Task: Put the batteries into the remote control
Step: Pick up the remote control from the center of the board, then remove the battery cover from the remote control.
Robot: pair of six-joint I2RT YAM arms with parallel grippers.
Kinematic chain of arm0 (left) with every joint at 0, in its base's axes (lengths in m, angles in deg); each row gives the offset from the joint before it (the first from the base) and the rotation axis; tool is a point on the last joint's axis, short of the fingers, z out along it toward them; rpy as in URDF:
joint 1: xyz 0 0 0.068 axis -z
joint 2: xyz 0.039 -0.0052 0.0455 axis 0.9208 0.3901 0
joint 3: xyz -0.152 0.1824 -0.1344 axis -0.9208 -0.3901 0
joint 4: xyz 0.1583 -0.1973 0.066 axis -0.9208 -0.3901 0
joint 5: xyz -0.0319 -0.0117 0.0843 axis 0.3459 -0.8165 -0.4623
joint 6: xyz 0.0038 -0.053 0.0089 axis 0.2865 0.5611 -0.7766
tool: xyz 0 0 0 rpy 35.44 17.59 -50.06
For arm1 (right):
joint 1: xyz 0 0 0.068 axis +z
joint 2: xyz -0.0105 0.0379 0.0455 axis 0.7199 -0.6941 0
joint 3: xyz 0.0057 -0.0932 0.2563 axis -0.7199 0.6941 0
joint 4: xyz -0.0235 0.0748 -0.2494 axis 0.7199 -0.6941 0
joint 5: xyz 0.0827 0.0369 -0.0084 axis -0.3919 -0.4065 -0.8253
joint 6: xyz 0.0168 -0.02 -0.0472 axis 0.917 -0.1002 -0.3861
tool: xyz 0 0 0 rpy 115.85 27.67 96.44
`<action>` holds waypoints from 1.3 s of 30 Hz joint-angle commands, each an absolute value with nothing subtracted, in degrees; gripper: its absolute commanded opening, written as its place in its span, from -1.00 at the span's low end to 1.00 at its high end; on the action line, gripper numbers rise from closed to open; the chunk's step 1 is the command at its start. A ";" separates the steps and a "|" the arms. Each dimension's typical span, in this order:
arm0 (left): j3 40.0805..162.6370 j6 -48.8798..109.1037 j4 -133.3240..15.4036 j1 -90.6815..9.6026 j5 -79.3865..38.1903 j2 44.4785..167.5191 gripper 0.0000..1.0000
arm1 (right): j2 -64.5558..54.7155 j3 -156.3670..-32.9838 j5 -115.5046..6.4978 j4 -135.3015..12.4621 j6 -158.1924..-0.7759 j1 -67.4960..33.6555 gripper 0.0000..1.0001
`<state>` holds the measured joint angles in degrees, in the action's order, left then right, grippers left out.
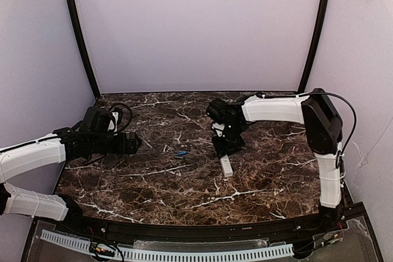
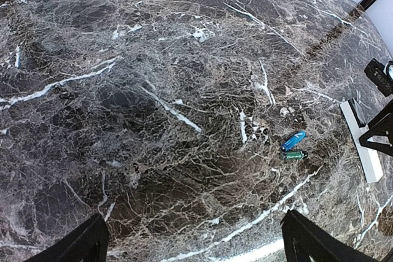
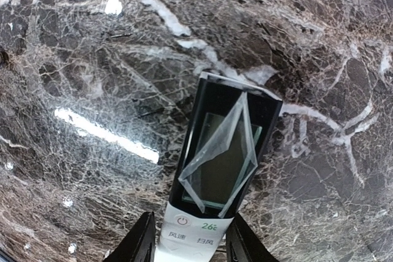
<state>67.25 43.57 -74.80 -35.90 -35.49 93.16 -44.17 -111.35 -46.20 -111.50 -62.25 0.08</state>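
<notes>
Over the desk (image 1: 184,182), the top camera has the right fingers (image 1: 222,140) dropped low at the far end of the remote control (image 1: 226,165), a white bar lying lengthwise toward the near edge. A blue battery (image 1: 180,153) sits to its left, well apart. The left fingers (image 1: 132,143) hover further left, away from both.

From the left wrist, the left fingers (image 2: 80,246) are spread wide with nothing between them. Ahead and to the right, the blue battery (image 2: 293,140) lies just beside a second cell (image 2: 294,154), greenish and dark. The remote control (image 2: 362,145) lies near them at the frame's right edge, with the right arm's black hardware over it.

On the right wrist camera, it gets tight! The right fingers (image 3: 138,243) flank the white body of the remote control (image 3: 224,151), one on each long edge, just below its dark screen (image 3: 230,121). Whether they have actually clamped cannot be told.

The step looks like securing the remote. It lies face up, so the battery bay is probably underneath, and it will need turning over. To do this well, the fingers should pinch squarely on the plastic edges and stay clear of the loose clear film (image 3: 215,151) peeling off the screen. The grip should be firm before any lift, because a slim, smooth bar can twist or slide out.
</notes>
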 commanded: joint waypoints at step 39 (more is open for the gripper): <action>65.00 50.54 -32.60 -33.48 3.73 92.97 0.87 | -5.99 -73.27 -102.16 -25.47 -42.33 -12.42 -1.00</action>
